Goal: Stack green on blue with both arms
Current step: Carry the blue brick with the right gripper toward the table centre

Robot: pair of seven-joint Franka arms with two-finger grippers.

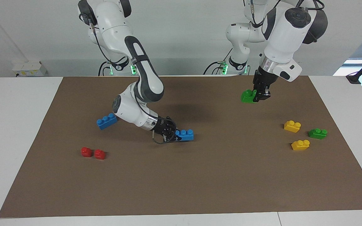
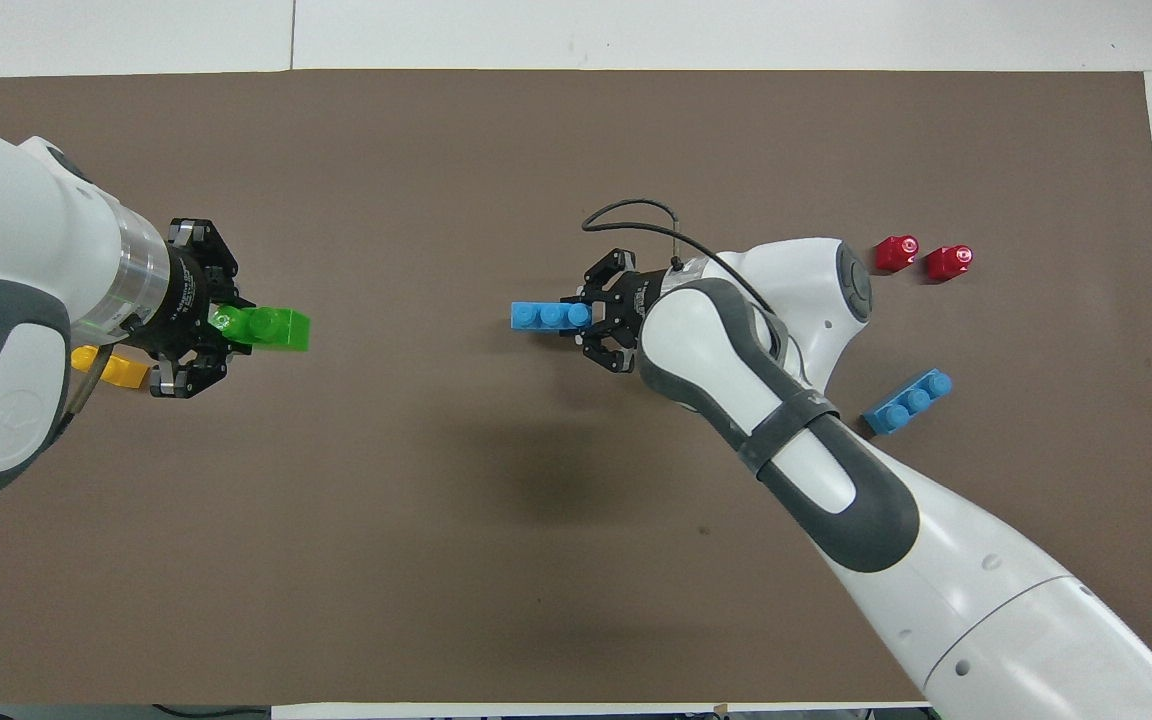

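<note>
Hanging above the brown mat [image 1: 200,188] at the left arm's end, green brick [image 1: 248,96] sits clamped in left gripper [image 1: 260,94] jaws. Blue brick [image 1: 185,135] lies mid-mat w/ right gripper [image 1: 171,135] pinching its 9 o'clock end in the facing view. Second blue brick [image 1: 106,121] rests at 10 o'clock from it, nearer the robots.

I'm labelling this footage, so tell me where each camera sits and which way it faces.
Facing view: high across the table, looking at the robots; both arms show in part, left gripper raised with a green brick, right gripper on a blue brick.
Overhead view: above the robots' end, looking steeply down; forearms enter from the left and the bottom right.
Shared: brown mat, both grippers, held bricks, spare blue brick, two red bricks.
</note>
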